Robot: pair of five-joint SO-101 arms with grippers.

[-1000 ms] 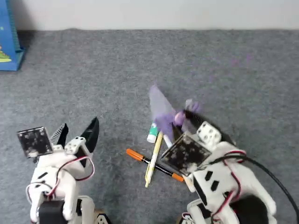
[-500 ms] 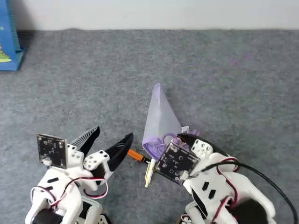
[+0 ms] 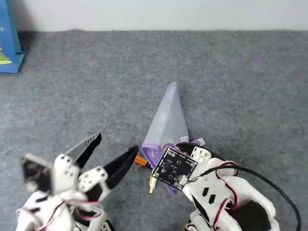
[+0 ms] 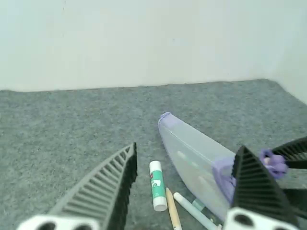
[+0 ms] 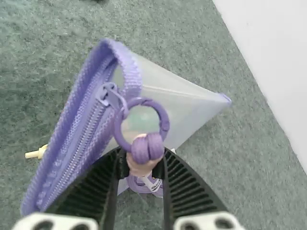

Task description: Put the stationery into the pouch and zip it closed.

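Gripping the pouch's purple ring pull [image 5: 142,129], right gripper [image 5: 140,165] clamped | left gripper [image 4: 187,149] fingers spread wide near glue stick [image 4: 156,186] and pencil [image 4: 172,211] | translucent pouch [image 3: 167,120] tilted on grey carpet [image 3: 240,96], just beside them

Grey table top [image 3: 240,86]. On it, close together: a glue stick [image 4: 157,185], a pencil [image 4: 172,212], a white pen [image 4: 190,212]. Purple pouch [image 4: 192,153] right beside them. End of an orange pen [image 3: 140,160] near. A blue box [image 3: 8,38] far off at the edge.
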